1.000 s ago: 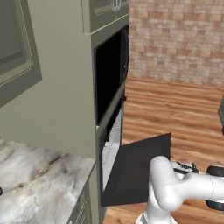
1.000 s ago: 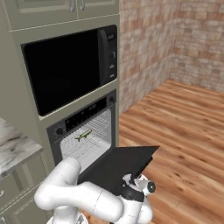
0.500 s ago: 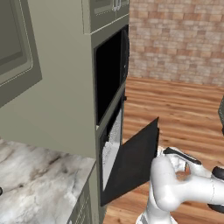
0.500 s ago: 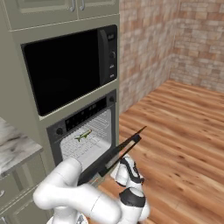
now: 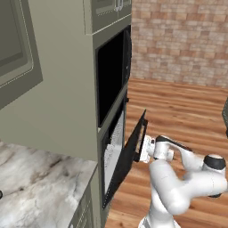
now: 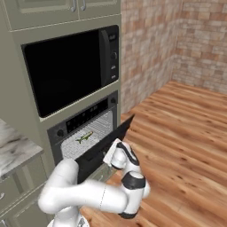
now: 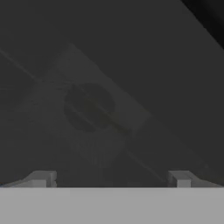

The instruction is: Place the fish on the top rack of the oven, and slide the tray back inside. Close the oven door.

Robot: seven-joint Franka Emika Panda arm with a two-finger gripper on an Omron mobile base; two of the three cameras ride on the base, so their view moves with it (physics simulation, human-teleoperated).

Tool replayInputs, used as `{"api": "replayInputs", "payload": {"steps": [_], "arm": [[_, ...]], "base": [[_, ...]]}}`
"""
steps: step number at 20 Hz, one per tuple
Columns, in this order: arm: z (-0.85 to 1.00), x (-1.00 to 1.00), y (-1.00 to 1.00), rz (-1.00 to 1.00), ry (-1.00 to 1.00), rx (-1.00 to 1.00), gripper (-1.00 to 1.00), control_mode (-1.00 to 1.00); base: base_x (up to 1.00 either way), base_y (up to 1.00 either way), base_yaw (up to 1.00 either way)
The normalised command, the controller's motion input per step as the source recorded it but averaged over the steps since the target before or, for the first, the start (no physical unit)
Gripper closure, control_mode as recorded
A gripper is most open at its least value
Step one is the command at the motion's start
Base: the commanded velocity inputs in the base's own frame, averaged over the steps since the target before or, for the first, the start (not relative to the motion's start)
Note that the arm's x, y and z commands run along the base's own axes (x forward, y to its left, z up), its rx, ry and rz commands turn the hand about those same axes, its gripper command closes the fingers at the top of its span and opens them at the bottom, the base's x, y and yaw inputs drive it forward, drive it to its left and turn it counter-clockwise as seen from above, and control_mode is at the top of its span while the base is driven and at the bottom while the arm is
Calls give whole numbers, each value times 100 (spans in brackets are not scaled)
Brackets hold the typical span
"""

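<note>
The small greenish-yellow fish (image 6: 84, 138) lies on the top rack (image 6: 95, 128), a silver wire grid set inside the black oven (image 6: 84, 118). In the left base view the rack (image 5: 115, 141) shows through the gap. The dark oven door (image 5: 129, 153) stands steeply tilted, partly ajar. My gripper (image 5: 143, 149) is open and presses flat against the door's outer face, with nothing between its fingers. In the right base view the gripper (image 6: 111, 153) sits against the door (image 6: 103, 144). From the hand, the door (image 7: 109, 87) is right in front of the fingertips (image 7: 41, 178).
A taller glossy black glass-fronted unit (image 6: 66, 71) sits above the oven in the olive-green column (image 5: 67, 102). A marble counter (image 5: 35, 191) lies to the left. Open wooden floor (image 6: 186, 133) stretches right to brick walls (image 5: 178, 40).
The oven door has swung up from nearly level to steeply tilted. My gripper has risen and moved toward the oven with it, staying open.
</note>
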Motion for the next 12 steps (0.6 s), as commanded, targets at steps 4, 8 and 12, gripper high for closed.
{"api": "replayInputs", "payload": {"steps": [4, 8, 12], "arm": [[-26, 99, 100, 11, -2, 0, -100, -100], [-52, 98, 100, 12, 0, 0, -100, -100], [-92, 100, 100, 10, 0, 0, -100, -100]], "base": [[0, 0, 0], [0, 0, 0], [0, 0, 0]]}}
